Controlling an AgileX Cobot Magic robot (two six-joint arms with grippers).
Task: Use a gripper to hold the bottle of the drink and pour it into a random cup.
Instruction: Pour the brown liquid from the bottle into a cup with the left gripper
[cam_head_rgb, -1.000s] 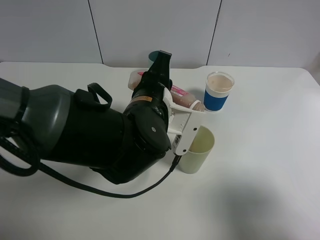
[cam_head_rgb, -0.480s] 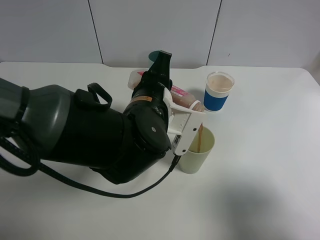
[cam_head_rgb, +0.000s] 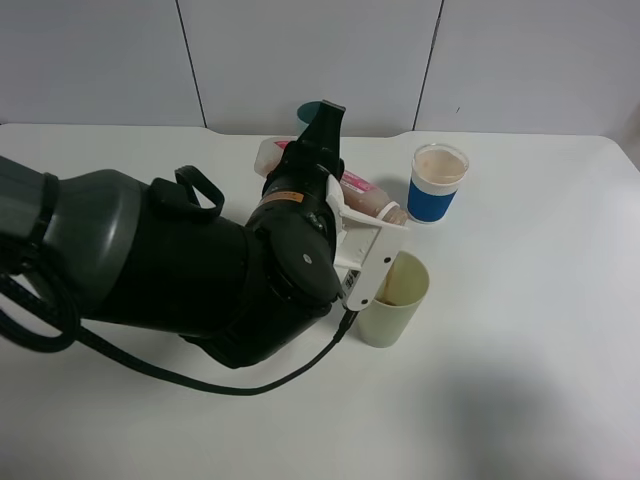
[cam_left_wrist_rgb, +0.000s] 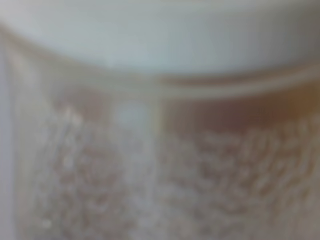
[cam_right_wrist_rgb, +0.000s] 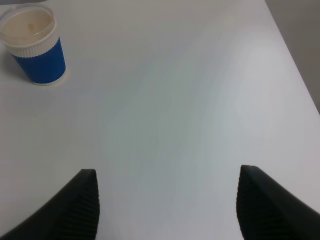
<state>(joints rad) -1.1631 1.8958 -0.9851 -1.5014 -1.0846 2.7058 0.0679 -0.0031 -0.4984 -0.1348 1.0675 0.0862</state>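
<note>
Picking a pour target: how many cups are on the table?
3. Pale yellow-green cup mid-table by the arm, blue-banded white cup behind it to the right, dark teal cup at the back, mostly hidden by the arm; others could be hidden.

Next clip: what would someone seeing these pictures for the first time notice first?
The bulky black arm fills the left and middle of the high view. Its white hand grips a bottle tilted toward the yellow-green cup just right of the arm. A blue-banded cup of pale drink stands behind that, further right.
</note>
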